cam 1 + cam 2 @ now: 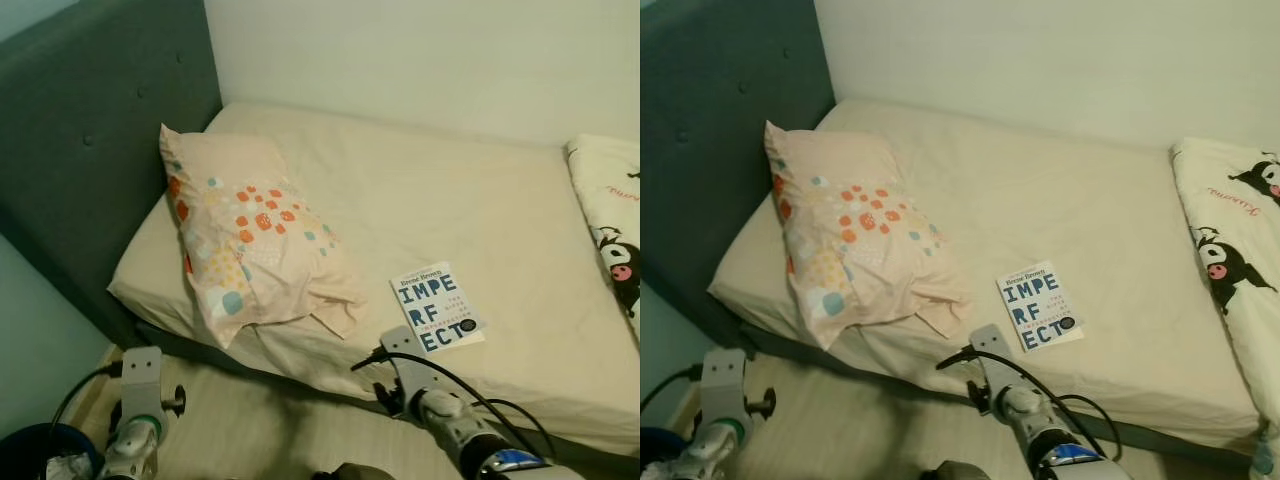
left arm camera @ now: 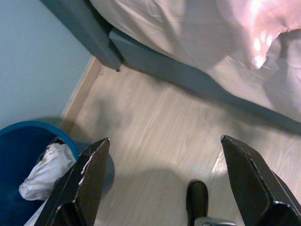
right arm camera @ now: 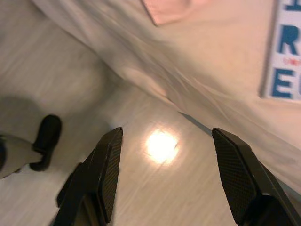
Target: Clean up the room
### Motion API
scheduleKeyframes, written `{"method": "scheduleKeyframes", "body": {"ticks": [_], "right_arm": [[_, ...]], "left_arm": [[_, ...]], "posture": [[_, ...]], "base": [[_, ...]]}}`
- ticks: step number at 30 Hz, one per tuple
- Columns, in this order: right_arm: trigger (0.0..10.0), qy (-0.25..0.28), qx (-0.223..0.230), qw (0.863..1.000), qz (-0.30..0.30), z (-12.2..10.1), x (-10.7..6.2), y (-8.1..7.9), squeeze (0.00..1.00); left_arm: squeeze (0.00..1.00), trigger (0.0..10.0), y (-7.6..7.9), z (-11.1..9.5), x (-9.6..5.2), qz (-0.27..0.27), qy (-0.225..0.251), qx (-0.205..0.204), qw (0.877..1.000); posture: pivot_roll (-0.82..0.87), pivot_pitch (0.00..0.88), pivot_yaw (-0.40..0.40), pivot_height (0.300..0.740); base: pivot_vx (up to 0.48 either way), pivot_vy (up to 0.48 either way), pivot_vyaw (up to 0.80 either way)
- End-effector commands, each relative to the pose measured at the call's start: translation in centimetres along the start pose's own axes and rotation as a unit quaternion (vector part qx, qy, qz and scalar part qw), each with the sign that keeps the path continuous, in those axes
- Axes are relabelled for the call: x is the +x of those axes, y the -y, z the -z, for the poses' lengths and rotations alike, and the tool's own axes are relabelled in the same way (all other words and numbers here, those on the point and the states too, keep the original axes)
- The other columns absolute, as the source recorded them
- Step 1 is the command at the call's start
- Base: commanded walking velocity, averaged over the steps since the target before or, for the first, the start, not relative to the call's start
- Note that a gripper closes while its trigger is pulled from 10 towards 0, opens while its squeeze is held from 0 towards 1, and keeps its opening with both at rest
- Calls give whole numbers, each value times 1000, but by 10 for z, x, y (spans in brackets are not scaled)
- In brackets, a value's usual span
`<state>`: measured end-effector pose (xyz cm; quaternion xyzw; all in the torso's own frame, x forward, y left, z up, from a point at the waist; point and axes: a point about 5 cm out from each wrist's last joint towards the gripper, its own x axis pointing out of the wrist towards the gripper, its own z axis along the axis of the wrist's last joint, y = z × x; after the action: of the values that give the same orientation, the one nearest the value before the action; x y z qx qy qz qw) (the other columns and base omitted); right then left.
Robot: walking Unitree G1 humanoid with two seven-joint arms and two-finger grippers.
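A white book (image 1: pixel 436 307) with big blue letters lies flat near the front edge of the bed (image 1: pixel 460 190), which has a cream sheet. A pillow (image 1: pixel 250 235) with orange and teal dots rests by the headboard, one corner hanging toward the bed's edge. My right gripper (image 3: pixel 169 174) is open over the wooden floor just in front of the bed, below the book (image 3: pixel 284 52), with nothing between its fingers. My left gripper (image 2: pixel 164 179) is also open and holds nothing. It hovers over the floor next to a blue bin (image 2: pixel 19 155).
The blue bin holds a crumpled white bag (image 2: pixel 47 169). A dark grey headboard (image 1: pixel 90 150) rises on the left. A white blanket (image 1: pixel 612 220) with cartoon figures lies along the bed's right side. My own black foot (image 2: pixel 197 200) stands on the floor.
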<state>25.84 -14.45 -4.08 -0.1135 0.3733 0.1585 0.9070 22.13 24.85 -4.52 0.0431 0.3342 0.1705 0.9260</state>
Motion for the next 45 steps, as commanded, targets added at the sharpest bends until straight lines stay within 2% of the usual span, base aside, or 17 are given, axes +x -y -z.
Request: {"method": "scheduleKeyframes", "body": {"ticks": [1,10,15,20,26,28,35,45], "right_arm": [[10000,-9,-5,1000,-7,6,-1,-3,0],[10000,-11,-4,1000,-15,9,-1,-4,0],[10000,13,-1,999,-51,0,0,-11,0],[10000,15,-12,998,-59,-2,1,-15,0],[10000,7,-25,998,-58,0,1,-13,0],[10000,8,-11,998,-54,1,0,-11,0],[10000,3,-5,999,-49,4,-1,-7,0],[10000,-17,-1,999,-43,17,-3,-7,0]], "left_arm": [[0,10000,1,16,-5,4,-27,2,1000],[0,10000,6,34,-11,10,-52,7,999],[0,10000,3,45,-15,9,-68,9,998],[0,10000,3,43,-15,7,-61,8,998],[0,10000,1,36,-12,2,-46,1,999],[0,10000,1,36,-12,2,-45,3,999],[0,10000,0,38,-13,0,-53,5,999],[0,10000,-2,40,-14,-7,-58,1,998]], "posture": [[-57,10,18,740],[-59,13,19,740],[-59,17,15,740],[-56,15,13,740],[-61,12,12,740],[-61,12,12,740],[-61,12,12,740],[-61,18,16,740]], "base": [[375,0,0],[373,0,0],[379,0,0],[355,0,0],[0,0,-267],[0,0,0],[0,0,-457],[0,0,0]]}}
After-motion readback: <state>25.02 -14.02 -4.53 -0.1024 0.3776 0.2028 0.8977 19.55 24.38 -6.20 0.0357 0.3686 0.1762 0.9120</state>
